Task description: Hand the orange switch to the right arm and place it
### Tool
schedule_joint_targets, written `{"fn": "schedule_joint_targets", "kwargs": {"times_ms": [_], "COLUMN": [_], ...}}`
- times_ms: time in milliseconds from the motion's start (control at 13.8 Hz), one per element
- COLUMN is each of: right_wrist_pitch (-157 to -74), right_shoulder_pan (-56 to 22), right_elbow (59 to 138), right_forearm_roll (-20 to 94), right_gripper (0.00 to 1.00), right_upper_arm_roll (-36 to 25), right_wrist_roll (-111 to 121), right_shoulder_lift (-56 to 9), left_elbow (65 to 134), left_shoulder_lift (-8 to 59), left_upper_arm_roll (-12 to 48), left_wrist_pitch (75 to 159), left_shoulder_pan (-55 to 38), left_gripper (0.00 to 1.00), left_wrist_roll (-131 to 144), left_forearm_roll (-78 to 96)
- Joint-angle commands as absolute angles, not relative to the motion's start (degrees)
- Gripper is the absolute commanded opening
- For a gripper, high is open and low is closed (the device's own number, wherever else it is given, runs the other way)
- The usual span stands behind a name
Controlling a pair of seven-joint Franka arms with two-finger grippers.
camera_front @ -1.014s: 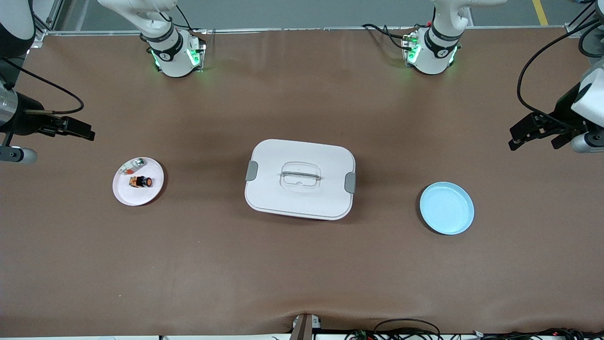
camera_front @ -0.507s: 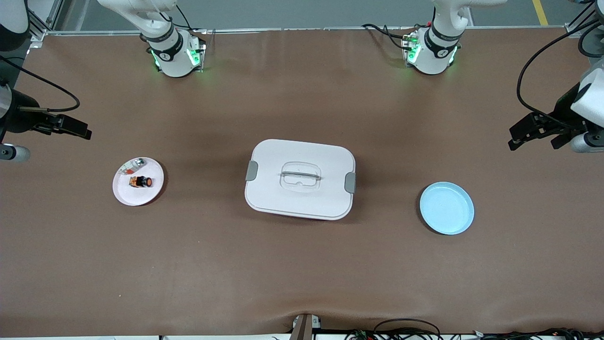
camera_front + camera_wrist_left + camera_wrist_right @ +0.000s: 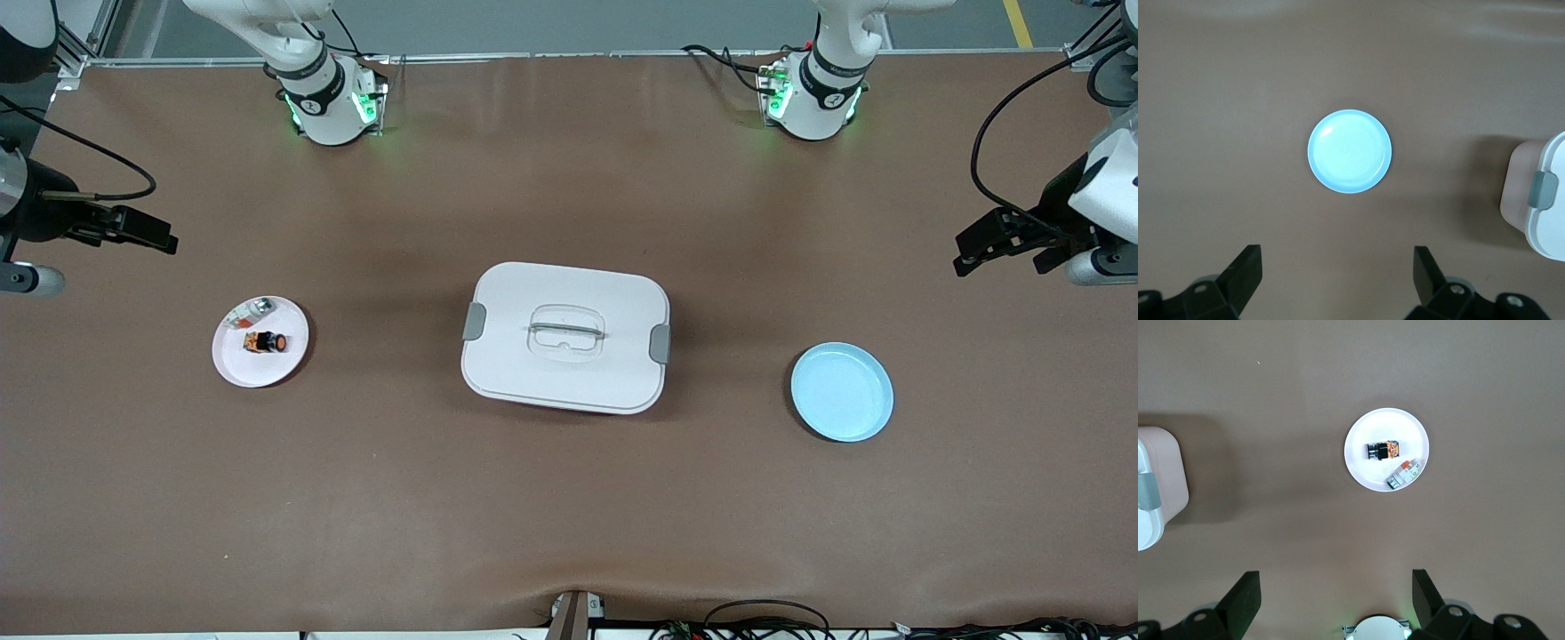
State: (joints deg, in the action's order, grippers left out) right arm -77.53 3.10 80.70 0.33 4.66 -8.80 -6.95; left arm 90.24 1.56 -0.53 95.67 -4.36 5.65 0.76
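Note:
The orange switch (image 3: 266,341), a tiny black cylinder with an orange band and end, lies on a small white plate (image 3: 286,360) toward the right arm's end of the table. It also shows in the right wrist view (image 3: 1381,450) on that plate (image 3: 1368,470). My right gripper (image 3: 160,238) is open and empty, up over bare table beside the plate, with its jaws wide apart in the right wrist view (image 3: 1335,593). My left gripper (image 3: 982,252) is open and empty over bare table at the left arm's end, also seen in the left wrist view (image 3: 1337,270).
A small clear-and-silver piece (image 3: 249,312) lies on the same white plate. A white lidded box (image 3: 565,336) with grey latches stands at the table's middle. An empty light blue plate (image 3: 842,392) lies toward the left arm's end and shows in the left wrist view (image 3: 1349,151).
Both grippers have shifted only slightly, a little toward the robots' bases. The switch, plates and box have not moved.

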Motion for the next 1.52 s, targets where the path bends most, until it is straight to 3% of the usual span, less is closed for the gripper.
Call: {"fn": "schedule_joint_targets", "kwargs": {"times_ms": [0, 362, 1231, 1448], "right_wrist_pitch": [-76.46, -78.74, -91.48, -91.85], "right_shoulder_pan": [3.25, 3.95, 4.13, 4.13], "right_elbow": [79.63, 80.41, 98.42, 99.58], "right_forearm_roll": [0.96, 4.20, 4.39, 4.39], "right_gripper": [1.00, 1.00, 1.00, 1.00], "right_upper_arm_roll": [4.04, 3.96, 3.96, 3.96], "right_wrist_roll": [-10.46, -15.72, -15.56, -15.56], "right_shoulder_lift": [-7.12, -5.98, 6.40, 7.47], "left_elbow": [88.77, 88.86, 88.77, 88.77], "left_shoulder_lift": [2.02, 2.02, 2.02, 2.02], "left_upper_arm_roll": [-0.62, -0.62, -0.62, -0.62], "left_wrist_pitch": [94.04, 94.04, 94.13, 94.13], "left_shoulder_pan": [-4.57, -4.22, -4.04, -4.13], "left_gripper": [1.00, 1.00, 1.00, 1.00], "left_wrist_roll": [4.66, 4.66, 4.57, 4.57], "left_forearm_roll": [0.44, 0.79, 0.79, 0.79]}}
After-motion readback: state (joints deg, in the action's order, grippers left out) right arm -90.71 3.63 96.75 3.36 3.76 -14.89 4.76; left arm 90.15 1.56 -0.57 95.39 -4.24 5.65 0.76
